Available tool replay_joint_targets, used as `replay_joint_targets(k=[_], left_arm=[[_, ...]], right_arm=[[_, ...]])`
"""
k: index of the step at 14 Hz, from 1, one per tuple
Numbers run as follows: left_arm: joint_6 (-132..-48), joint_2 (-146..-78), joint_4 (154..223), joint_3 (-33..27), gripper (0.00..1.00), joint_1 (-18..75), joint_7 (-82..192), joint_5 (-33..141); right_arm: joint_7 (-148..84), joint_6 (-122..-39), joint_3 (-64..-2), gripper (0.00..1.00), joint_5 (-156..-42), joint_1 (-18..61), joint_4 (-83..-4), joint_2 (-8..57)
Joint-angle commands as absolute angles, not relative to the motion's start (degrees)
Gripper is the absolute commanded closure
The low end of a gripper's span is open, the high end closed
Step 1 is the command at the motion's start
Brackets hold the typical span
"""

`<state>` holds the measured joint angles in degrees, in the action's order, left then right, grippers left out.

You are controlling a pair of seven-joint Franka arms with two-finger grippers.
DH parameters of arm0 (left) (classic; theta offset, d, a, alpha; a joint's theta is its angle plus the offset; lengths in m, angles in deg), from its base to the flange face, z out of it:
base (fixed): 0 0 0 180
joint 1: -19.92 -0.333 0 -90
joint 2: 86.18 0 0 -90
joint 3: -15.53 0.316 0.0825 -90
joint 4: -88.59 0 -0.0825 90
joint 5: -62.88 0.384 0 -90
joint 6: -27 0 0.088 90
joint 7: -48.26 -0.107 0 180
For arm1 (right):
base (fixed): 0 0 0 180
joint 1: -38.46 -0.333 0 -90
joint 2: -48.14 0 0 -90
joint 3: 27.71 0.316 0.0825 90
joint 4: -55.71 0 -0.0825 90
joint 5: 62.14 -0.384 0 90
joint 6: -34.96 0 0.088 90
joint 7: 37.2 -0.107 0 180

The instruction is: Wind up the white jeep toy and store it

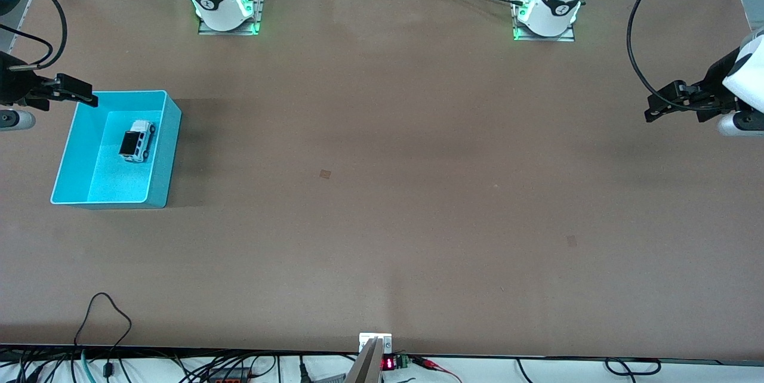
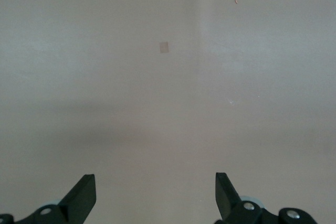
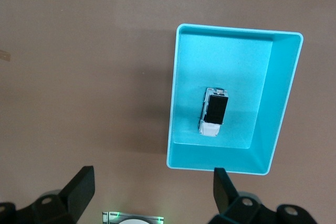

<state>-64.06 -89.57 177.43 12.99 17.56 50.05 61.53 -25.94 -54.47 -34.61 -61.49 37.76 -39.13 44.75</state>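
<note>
At the left edge of the front view your right gripper [image 1: 74,92] hangs wide open and empty by the turquoise plastic bin [image 1: 168,150], where the small white jeep toy with black roof [image 1: 136,141] already sits upright. Storing looks done, so nothing seems left but to back away. At the right edge your left gripper [image 1: 659,110] waits over bare table, also spread wide and holding nothing.

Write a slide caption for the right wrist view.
White jeep toy upright inside turquoise bin, open right gripper above.
</note>
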Motion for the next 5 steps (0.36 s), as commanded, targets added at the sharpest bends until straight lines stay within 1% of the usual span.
replay_joint_targets(k=[1, 5], left_arm=[[-64.3, -88.6, 178.2, 12.5, 0.00, 16.8, 49.6, 61.0], [-64.4, -88.6, 178.2, 12.5, 0.00, 16.8, 49.7, 60.9]], right_arm=[[-26.2, -54.3, -35.3, 0.00, -62.4, 37.1, -39.7, 45.5], [-26.1, -54.2, -35.3, 0.00, -62.4, 37.1, -39.7, 45.5]])
